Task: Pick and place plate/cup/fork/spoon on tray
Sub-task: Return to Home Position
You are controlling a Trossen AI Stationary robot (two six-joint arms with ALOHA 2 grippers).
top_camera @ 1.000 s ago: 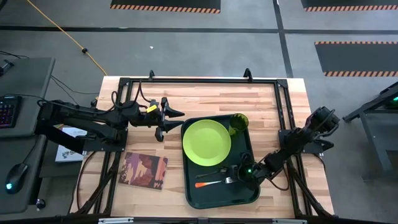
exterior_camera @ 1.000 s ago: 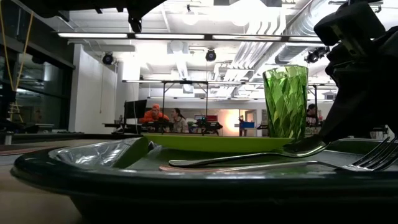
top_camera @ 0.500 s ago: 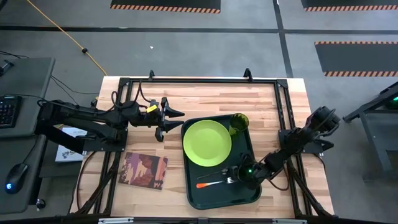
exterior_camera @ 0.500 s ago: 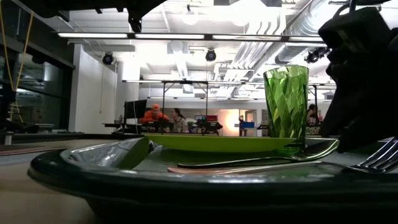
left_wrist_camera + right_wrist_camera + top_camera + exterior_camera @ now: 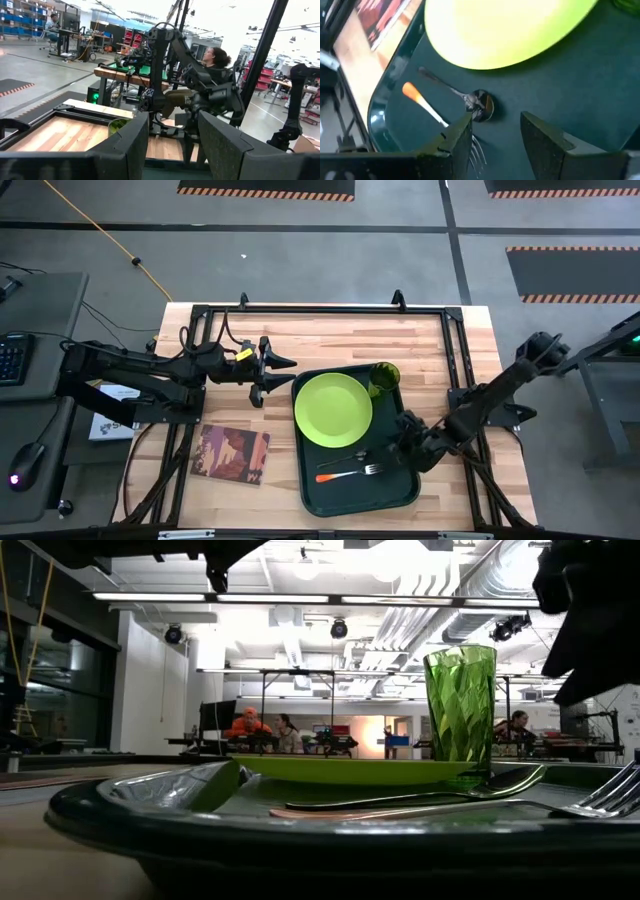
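Observation:
The dark green tray (image 5: 312,490) lies on the table's right half. On it rest the lime-green plate (image 5: 333,408), the green cup (image 5: 383,377) upright at its far right corner, the dark spoon (image 5: 470,100) and the orange-handled fork (image 5: 422,105) lying flat side by side near the plate's near edge. My right gripper (image 5: 495,125) hangs open above the tray, just right of the spoon's bowl (image 5: 482,106), and touches nothing. Open as well, my left gripper (image 5: 283,375) waits left of the tray's far left corner.
A reddish-brown patterned mat (image 5: 231,455) lies on the table left of the tray. A black metal frame (image 5: 320,310) runs round the tabletop. Bare wood shows between the mat, the left arm and the table's far edge.
My right gripper has opened and let go of the spoon, then risen and drawn back toward the table's right edge. The spoon lies flat on the tray beside the fork.

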